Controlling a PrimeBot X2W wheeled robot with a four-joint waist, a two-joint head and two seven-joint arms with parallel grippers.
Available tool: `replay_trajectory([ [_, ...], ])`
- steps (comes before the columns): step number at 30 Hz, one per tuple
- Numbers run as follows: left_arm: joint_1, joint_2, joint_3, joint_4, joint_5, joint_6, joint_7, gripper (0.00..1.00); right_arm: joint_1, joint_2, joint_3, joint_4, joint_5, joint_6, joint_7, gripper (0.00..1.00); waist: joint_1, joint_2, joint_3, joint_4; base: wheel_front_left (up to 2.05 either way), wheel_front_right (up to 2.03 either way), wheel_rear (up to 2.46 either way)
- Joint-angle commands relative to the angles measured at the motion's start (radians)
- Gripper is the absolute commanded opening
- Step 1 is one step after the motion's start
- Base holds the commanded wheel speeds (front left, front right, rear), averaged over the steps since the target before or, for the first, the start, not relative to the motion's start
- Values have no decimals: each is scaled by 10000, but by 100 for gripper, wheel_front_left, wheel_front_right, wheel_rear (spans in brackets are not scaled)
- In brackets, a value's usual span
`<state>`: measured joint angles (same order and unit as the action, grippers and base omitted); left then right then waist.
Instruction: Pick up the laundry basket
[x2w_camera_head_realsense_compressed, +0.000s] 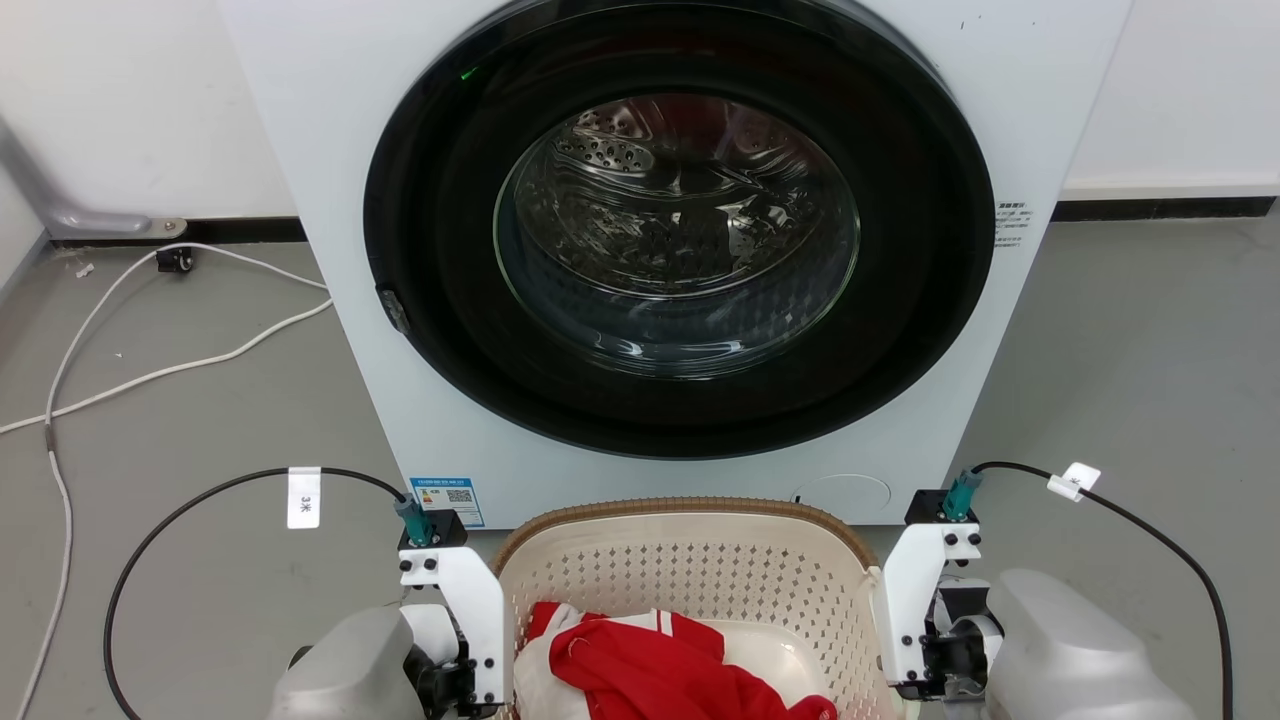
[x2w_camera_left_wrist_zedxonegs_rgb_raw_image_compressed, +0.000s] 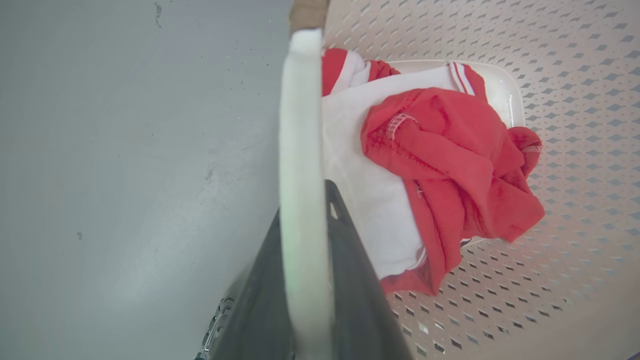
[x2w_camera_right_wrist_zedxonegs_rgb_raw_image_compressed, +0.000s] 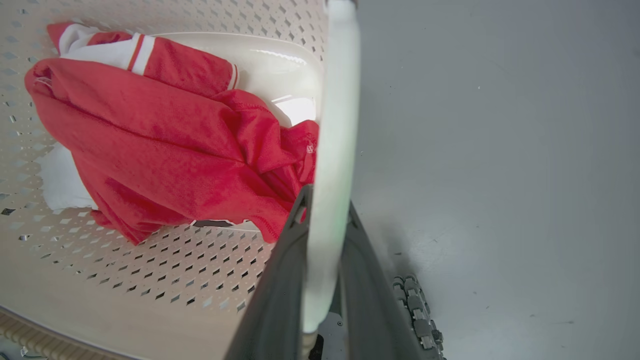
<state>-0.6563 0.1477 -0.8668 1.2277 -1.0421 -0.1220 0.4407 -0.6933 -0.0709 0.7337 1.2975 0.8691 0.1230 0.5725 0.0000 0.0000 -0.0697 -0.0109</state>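
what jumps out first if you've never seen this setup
The washing machine, with its big dark round door, dominates the upper head view. Just below it is the laundry basket, with red and white clothes heaped inside. The left gripper and right gripper each clamp one of its white handles.

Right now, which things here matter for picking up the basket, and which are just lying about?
Job: laundry basket; left tool and right tool, each clamped on a white side handle.
Lying about: washing machine; white cable on the floor; red-and-white clothes, merely riding inside the basket.
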Motion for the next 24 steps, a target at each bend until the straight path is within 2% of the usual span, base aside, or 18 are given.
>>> replay_trajectory([
  [1, -140, -404, -62, -235, -113, -156, -48, 0, -4, 377, -28, -155, -35, 140, -10, 0, 0, 0, -1, 3, 0, 0, 0],
  [24, -297, -448, -453, -207, -477, -157, -209, 0, -101, 379, -110, -154, -268, 141, -353, 0, 0, 0, 138, -9, 0, 0, 0],
])
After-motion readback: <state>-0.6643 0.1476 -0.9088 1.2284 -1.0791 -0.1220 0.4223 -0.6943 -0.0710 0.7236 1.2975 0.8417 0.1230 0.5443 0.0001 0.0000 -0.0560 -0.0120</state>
